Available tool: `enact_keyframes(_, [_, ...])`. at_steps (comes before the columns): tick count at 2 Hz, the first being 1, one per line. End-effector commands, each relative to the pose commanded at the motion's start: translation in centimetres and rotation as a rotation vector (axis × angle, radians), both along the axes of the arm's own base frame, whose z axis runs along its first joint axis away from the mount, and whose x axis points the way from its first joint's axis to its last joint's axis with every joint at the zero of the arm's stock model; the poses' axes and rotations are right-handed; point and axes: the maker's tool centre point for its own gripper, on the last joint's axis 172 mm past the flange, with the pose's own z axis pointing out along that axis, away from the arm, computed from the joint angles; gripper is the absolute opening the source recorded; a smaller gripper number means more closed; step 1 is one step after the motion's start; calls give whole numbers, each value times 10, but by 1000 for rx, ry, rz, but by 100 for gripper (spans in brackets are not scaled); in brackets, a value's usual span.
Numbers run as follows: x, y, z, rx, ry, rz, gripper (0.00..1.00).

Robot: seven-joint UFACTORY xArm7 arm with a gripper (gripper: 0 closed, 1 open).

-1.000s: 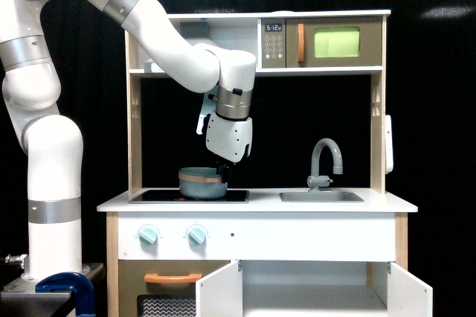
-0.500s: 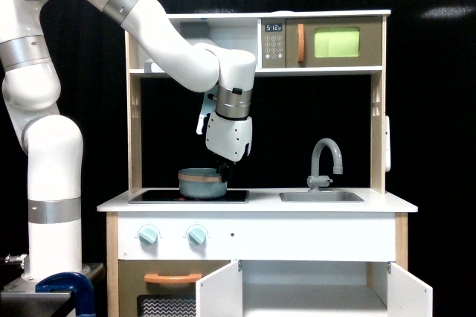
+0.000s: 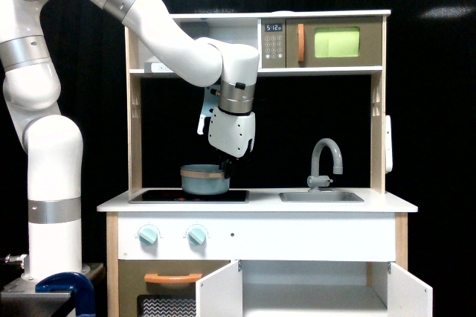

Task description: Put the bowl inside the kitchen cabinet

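1. A wooden toy kitchen stands against a black backdrop.
2. The bowl (image 3: 204, 181) hangs just above the black hob (image 3: 189, 196), clear of it.
3. The gripper (image 3: 226, 170) is clenched on the bowl's rim at the exterior view's right.
4. The kitchen cabinet (image 3: 312, 287) below has both doors open; it looks empty, so the carry down and the placing are left.

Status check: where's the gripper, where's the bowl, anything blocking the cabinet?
Gripper shut on bowl rim. Bowl just clear of the stovetop. Kitchen cabinet doors open, nothing seen in the way.
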Motion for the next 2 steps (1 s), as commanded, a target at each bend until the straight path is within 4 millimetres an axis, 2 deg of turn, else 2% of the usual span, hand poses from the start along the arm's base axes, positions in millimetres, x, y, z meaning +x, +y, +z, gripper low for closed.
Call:
enact_keyframes(1, [24,-79,7,0,0,0,0])
enact_keyframes(2, [38,-148,3,0,0,0,0])
